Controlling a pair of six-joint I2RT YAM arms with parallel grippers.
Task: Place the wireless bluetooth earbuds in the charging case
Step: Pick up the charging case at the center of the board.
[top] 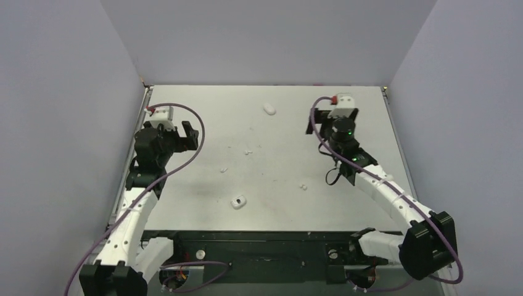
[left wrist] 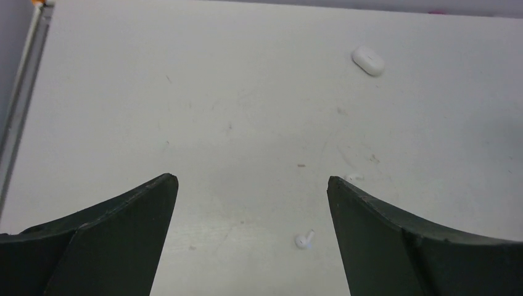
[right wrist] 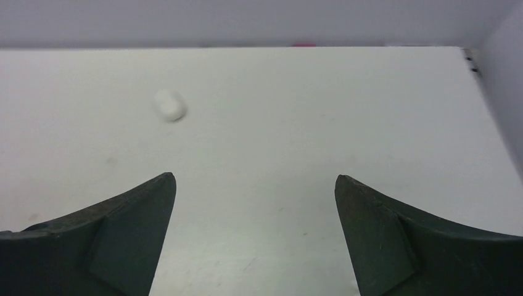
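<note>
Two tools hang over the bench (top: 290, 129), both with their jaws spread wide and clamped on nothing. The left tool (left wrist: 250, 180) is above the bench's left side. The right tool (right wrist: 254, 179) is above the right side, nearer the far edge.

A closed case (top: 269, 109), a smooth white pebble, lies near the middle of the far edge. It appears in both wrist views, well apart from either tool. An open case (top: 238, 201) with dark sockets showing sits close to the near edge, a little left of centre.

Three earbuds lie loose on the bench between the two cases, all outside them. One earbud (top: 248, 151) is near the centre, another earbud (top: 223, 169) is just nearer and to its left, and a third earbud (top: 303, 185) lies toward the right side. In the left wrist view a bud (left wrist: 304, 239) lies on the bench below the gap between the fingers (left wrist: 123, 234), touching neither.
</note>
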